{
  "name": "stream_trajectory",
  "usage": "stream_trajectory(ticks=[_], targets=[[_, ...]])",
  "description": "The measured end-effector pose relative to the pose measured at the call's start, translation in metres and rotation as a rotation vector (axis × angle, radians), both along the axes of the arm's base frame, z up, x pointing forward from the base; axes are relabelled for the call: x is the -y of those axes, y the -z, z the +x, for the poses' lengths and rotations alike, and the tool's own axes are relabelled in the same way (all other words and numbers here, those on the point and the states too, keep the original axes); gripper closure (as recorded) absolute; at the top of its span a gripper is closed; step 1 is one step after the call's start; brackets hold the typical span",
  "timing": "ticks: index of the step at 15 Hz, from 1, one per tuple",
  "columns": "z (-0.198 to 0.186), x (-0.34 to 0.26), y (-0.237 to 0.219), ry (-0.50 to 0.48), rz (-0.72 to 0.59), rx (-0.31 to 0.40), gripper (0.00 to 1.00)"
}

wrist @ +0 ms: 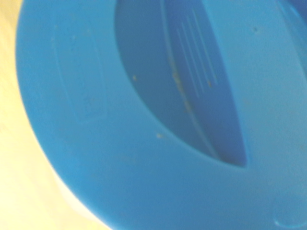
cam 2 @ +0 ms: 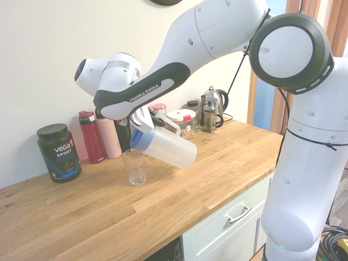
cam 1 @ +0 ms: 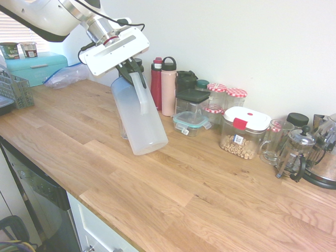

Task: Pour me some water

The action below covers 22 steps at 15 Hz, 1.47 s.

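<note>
Blue lid (wrist: pixel 144 143), frosted jug (cam 1: pixel 139 123), white handle (cam 1: pixel 140 94)

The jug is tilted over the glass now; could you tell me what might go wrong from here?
The jug hangs tilted from the gripper by its handle alone, so it could swing or slip. Its blue lid sits just above the small glass, which a nudge might tip. No stream is visible, so water could miss the narrow rim.

A tall frosted translucent plastic jug (cam 2: pixel 168 147) with a blue lid (wrist: pixel 144 143) and white handle (cam 1: pixel 140 92) hangs tilted above the wooden worktop (cam 2: pixel 163 217), lid end lowered just above the small clear glass tumbler (cam 2: pixel 134 167). No water shows.
</note>
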<state>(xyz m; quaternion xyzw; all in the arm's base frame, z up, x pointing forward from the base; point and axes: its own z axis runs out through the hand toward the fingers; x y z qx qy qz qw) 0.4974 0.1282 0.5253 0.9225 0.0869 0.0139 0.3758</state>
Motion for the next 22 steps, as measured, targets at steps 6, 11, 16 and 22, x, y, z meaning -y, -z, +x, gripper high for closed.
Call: stream_trajectory(ticks=[6,11,16,22], targets=[[-0.010,0.088,-0.053,0.135,0.289,0.184,1.00],[-0.013,0.203,-0.057,0.329,0.502,0.365,1.00],[-0.025,0.265,-0.021,0.514,0.668,0.522,1.00],[-0.039,0.282,0.001,0.595,0.619,0.675,1.00]])
